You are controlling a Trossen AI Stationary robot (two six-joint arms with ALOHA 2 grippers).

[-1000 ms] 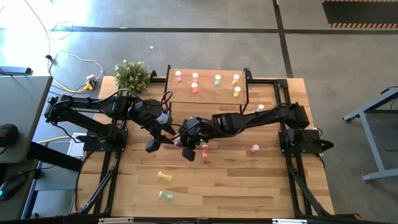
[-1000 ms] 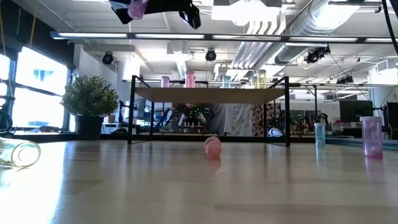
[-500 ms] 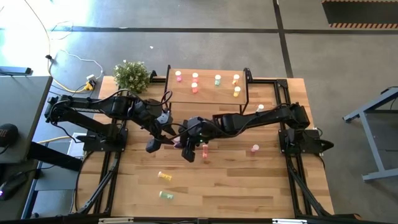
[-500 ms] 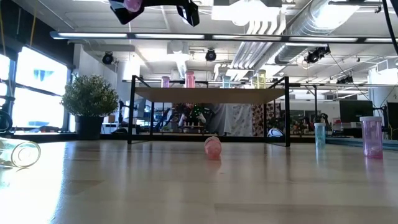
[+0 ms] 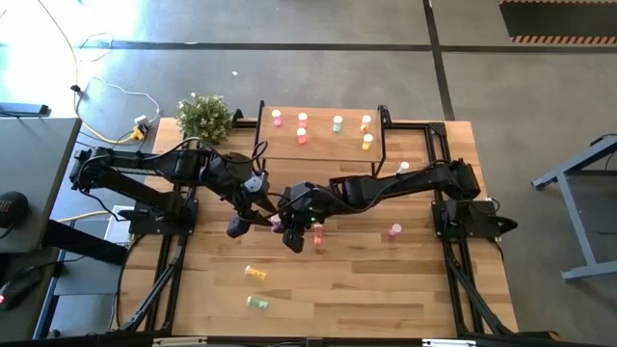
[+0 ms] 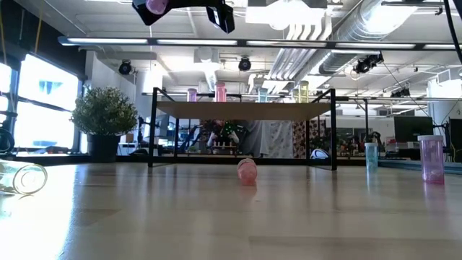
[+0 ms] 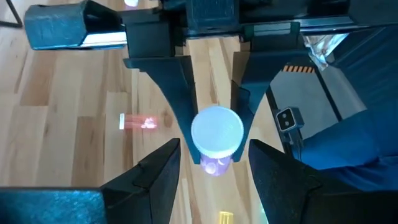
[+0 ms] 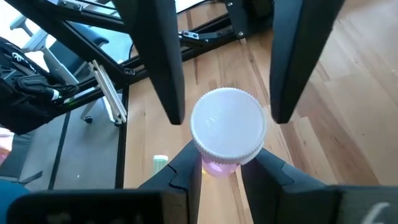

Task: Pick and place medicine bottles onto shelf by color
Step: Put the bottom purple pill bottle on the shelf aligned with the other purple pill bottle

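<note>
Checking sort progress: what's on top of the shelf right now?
The shelf carries six upright bottles: a pink one, two at, a green one and two yellow-orange ones. Nothing covers its top.

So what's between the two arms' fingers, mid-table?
A pink white-capped medicine bottle: the right arm's fingers grip it, the left arm's fingers open around it. Both wrist views show this.

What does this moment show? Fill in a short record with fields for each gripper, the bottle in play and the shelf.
right gripper: jaws shut on the pink bottle, held above mid-table
left gripper: jaws open, one either side of that bottle
shelf: six bottles standing on it
stage: looks like a handover between the arms
</note>
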